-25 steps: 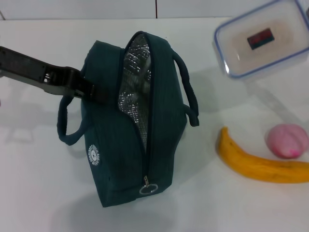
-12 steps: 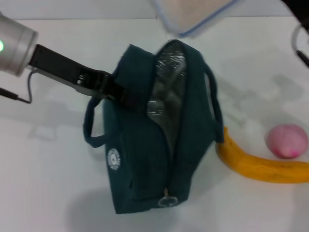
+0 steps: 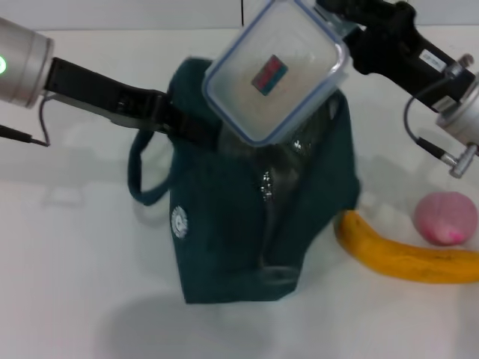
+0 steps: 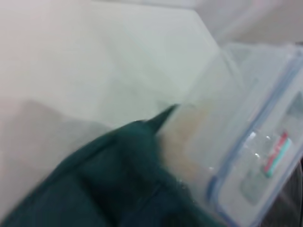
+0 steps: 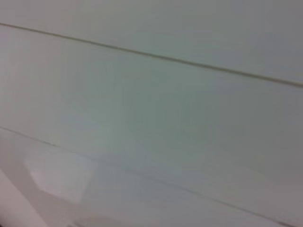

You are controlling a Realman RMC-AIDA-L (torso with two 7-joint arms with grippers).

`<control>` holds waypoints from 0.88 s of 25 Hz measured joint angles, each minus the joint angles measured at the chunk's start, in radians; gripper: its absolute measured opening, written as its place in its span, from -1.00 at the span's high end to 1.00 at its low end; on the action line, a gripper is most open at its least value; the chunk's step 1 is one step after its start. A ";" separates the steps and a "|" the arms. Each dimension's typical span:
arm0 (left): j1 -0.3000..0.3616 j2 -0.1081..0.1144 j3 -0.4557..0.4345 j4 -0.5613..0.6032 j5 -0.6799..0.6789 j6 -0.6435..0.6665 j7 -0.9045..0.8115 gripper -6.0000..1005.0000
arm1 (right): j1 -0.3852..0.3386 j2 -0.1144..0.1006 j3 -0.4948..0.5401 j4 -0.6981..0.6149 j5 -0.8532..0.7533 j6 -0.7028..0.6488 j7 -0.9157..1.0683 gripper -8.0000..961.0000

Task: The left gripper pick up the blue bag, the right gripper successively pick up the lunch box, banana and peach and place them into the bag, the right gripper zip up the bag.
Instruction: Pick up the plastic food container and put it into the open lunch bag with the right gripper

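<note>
The blue bag [image 3: 254, 224] hangs upright in the middle of the head view, its mouth open at the top. My left gripper [image 3: 183, 123] comes in from the left and is shut on the bag's upper edge near a handle. The lunch box [image 3: 277, 71], clear with a blue-rimmed lid and a small label, is tilted just above the bag's mouth, held at its far corner by my right gripper [image 3: 340, 30]. In the left wrist view the lunch box [image 4: 255, 156] sits right beside the bag's fabric [image 4: 109, 184]. The banana [image 3: 404, 254] and the peach [image 3: 445, 217] lie on the table to the right.
The white table [image 3: 75, 284] spreads around the bag. A loop handle [image 3: 142, 176] hangs off the bag's left side. Cables run along my right arm [image 3: 449, 97] at the upper right. The right wrist view holds only a pale surface with thin lines.
The lunch box came across from the upper right and now hovers tilted over the bag's mouth, with the right arm swung in. The bag shifted slightly right and hangs more upright.
</note>
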 joint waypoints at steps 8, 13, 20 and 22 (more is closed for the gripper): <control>0.006 0.001 0.000 -0.007 -0.002 -0.020 0.023 0.92 | -0.040 0.000 -0.008 -0.057 0.000 0.016 0.000 0.63; -0.001 -0.002 0.003 -0.007 -0.006 -0.020 0.026 0.92 | -0.004 0.000 -0.035 -0.067 -0.012 0.047 -0.001 0.62; -0.006 -0.004 0.000 -0.007 -0.007 -0.041 0.040 0.92 | 0.039 0.000 -0.045 -0.063 -0.049 0.054 -0.003 0.60; -0.003 -0.005 0.000 -0.007 -0.007 -0.050 0.041 0.92 | 0.035 0.000 -0.042 -0.066 -0.046 0.055 -0.004 0.59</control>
